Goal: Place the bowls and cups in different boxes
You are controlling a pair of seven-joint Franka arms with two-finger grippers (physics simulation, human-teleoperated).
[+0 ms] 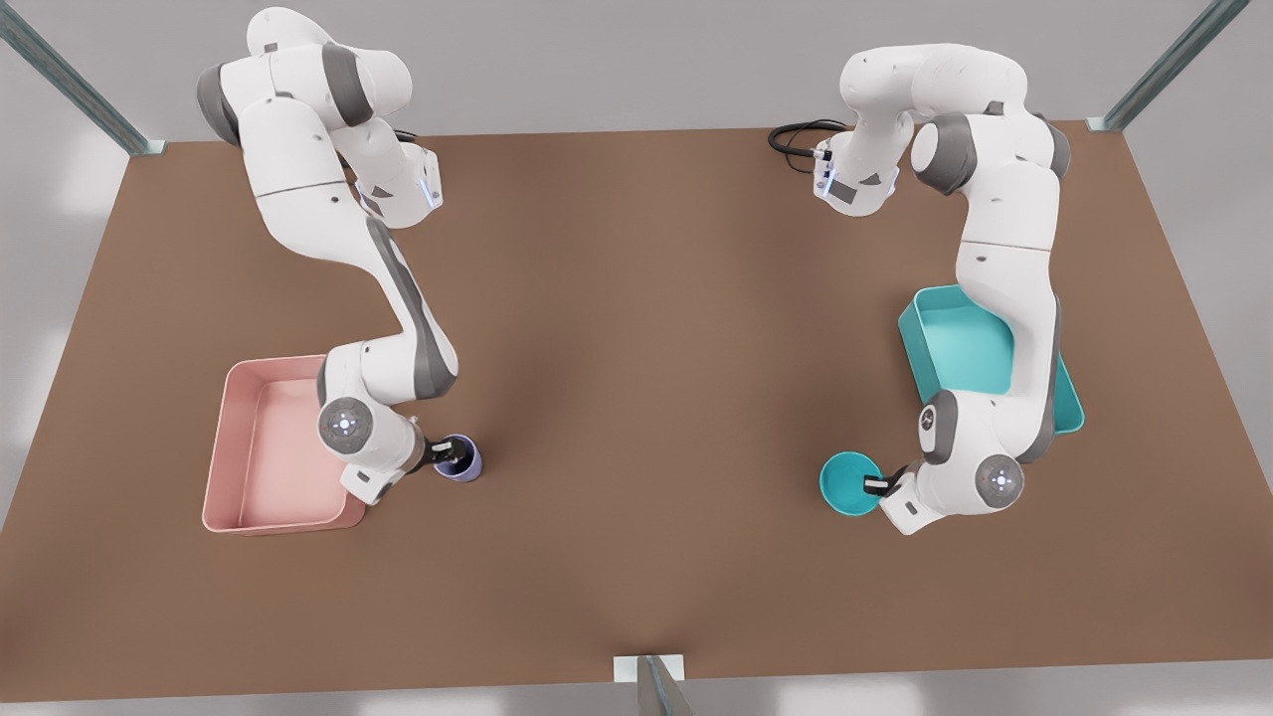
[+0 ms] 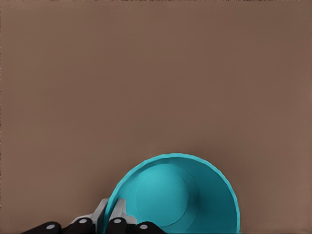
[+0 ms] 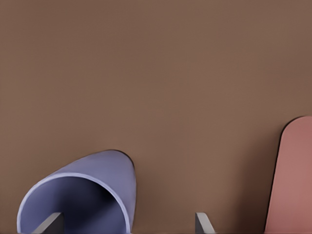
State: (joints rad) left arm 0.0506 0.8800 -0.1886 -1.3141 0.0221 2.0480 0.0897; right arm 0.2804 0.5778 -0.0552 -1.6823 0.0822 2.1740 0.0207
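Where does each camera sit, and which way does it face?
Front view: high above the brown table, facing down; both arms show whole.
Left wrist view: rides the arm at the front view's right, facing the teal bowl; the left hand pinches its rim.
Right wrist view: rides the other arm, facing the lavender cup and pink box; the right hand is open.
Shared: front view also shows bowl, cup and pink box.
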